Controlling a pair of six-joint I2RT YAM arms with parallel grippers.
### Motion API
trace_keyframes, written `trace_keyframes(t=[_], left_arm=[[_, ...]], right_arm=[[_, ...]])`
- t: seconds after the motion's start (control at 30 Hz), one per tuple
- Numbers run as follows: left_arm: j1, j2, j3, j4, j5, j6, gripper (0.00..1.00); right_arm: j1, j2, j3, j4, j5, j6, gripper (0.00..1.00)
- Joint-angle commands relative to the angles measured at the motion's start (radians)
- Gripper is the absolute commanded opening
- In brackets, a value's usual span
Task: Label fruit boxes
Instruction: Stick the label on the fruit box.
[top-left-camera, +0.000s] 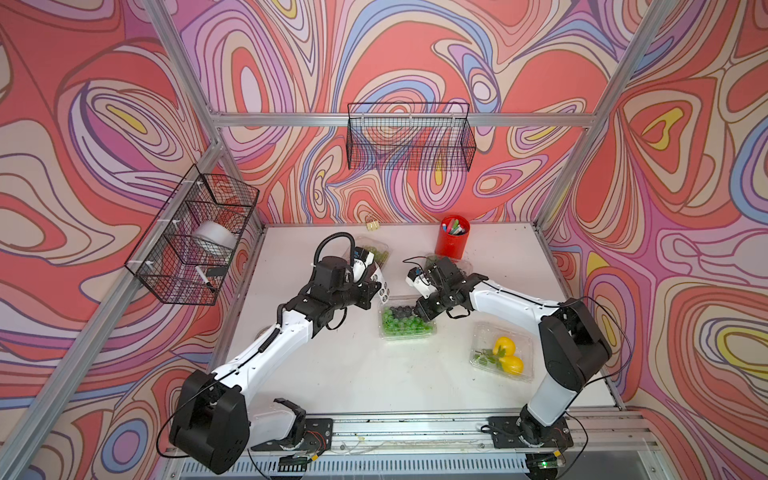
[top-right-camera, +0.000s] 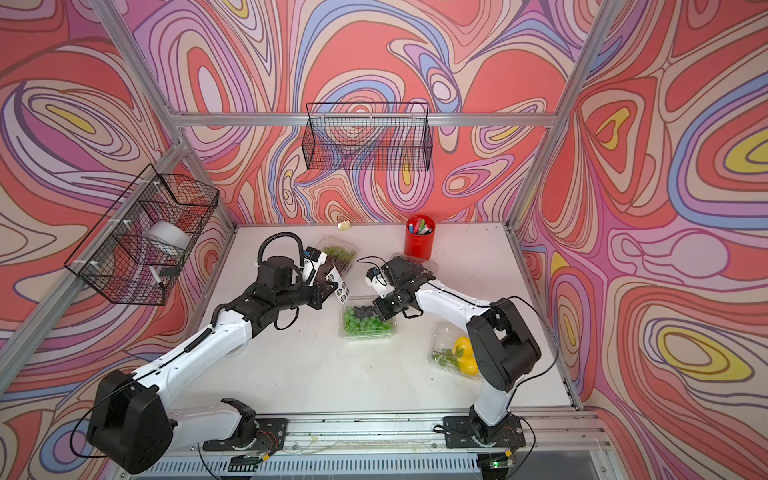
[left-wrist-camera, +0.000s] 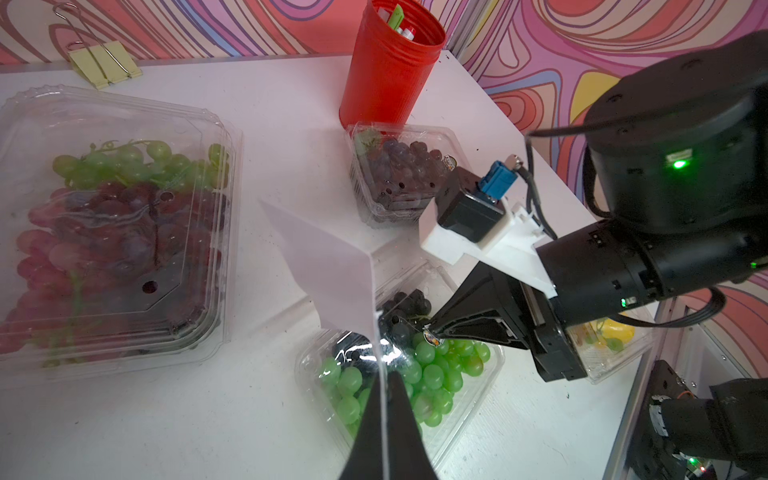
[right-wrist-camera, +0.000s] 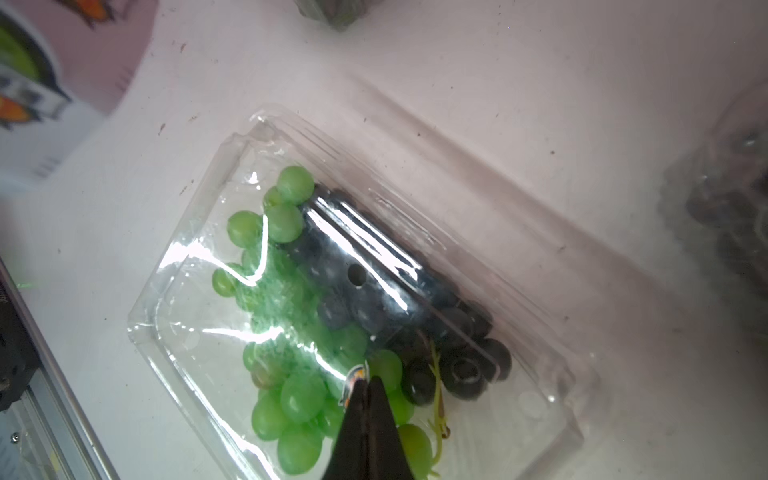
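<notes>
Arms in both top views bend inward over the white table (top-left-camera: 332, 374), wrists nearly meeting. The left gripper (top-left-camera: 376, 291) is clenched on a white sticker sheet (top-left-camera: 383, 286) held on edge. The right gripper (top-left-camera: 420, 318) tips down onto the mixed grape box (top-left-camera: 401, 328) directly beneath it. The lemon box (top-left-camera: 503, 353) lies back along the right arm, and the red cup (top-left-camera: 452, 241) stands beyond that gripper.

Left wrist view: the sheet rises ahead of the left gripper's fingers (left-wrist-camera: 405, 419) and hides part of the mixed grape box. The right gripper's tips pinch a small sticker (left-wrist-camera: 432, 337) just over the lid. Beyond them sits the dark grape box (left-wrist-camera: 399, 174), and the large grape box (left-wrist-camera: 112, 224) lies well aside near a binder clip (left-wrist-camera: 104, 66).

Right wrist view: the closed tips hold the sticker at the lid, above green grapes.
</notes>
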Motion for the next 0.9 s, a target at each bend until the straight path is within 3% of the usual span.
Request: trace_keyframes(t=[0.0, 0.23, 0.4, 0.63, 0.87], left_arm=[[0.009, -0.015, -0.006, -0.019, 0.002, -0.004, 0.00], [0.008, -0.026, -0.006, -0.037, -0.013, 0.014, 0.00], [0.009, -0.035, -0.006, -0.044, -0.014, 0.018, 0.00], [0.008, -0.037, -0.005, -0.041, -0.005, 0.020, 0.00], [0.009, -0.060, -0.020, -0.001, 0.057, 0.068, 0.00]], right_arm=[[0.019, 0.026, 0.016, -0.057, 0.110, -0.021, 0.09], [0.060, 0.058, 0.039, -0.095, 0.237, -0.047, 0.19], [0.071, 0.038, 0.049, -0.092, 0.256, -0.046, 0.20], [0.070, -0.091, 0.013, -0.064, 0.313, -0.034, 0.24], [0.069, -0.239, -0.065, 0.044, 0.310, -0.025, 0.34]])
